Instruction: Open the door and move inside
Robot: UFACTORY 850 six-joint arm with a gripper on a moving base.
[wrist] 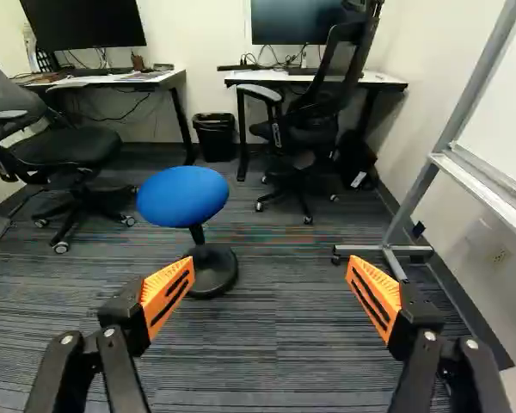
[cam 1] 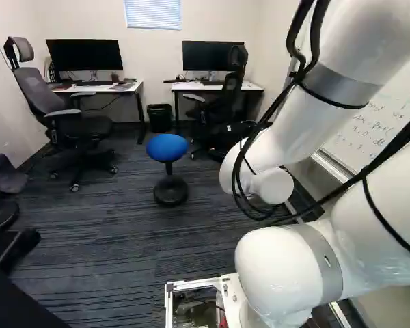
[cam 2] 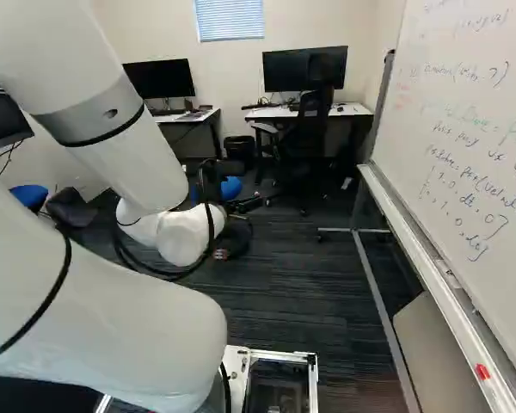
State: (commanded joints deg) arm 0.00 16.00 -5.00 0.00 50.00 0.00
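No door or door handle shows in any view; an office room lies ahead of the arm. My gripper (cam 2: pixel 241 206) is partly hidden by the white wrist in the right base view, in front of the blue stool. In the wrist view the gripper (wrist: pixel 270 267) stands open, its orange pads wide apart with carpet and the stool's black base visible between them.
Ahead stands a blue stool (wrist: pixel 182 196), with office chairs (wrist: pixel 64 159) (wrist: pixel 305 125) and two desks (wrist: pixel 318 79) with monitors behind. A bin (wrist: pixel 216 136) sits between the desks. A wheeled whiteboard (cam 2: pixel 464 129) runs along the right side, its foot (wrist: pixel 383 250) on the carpet.
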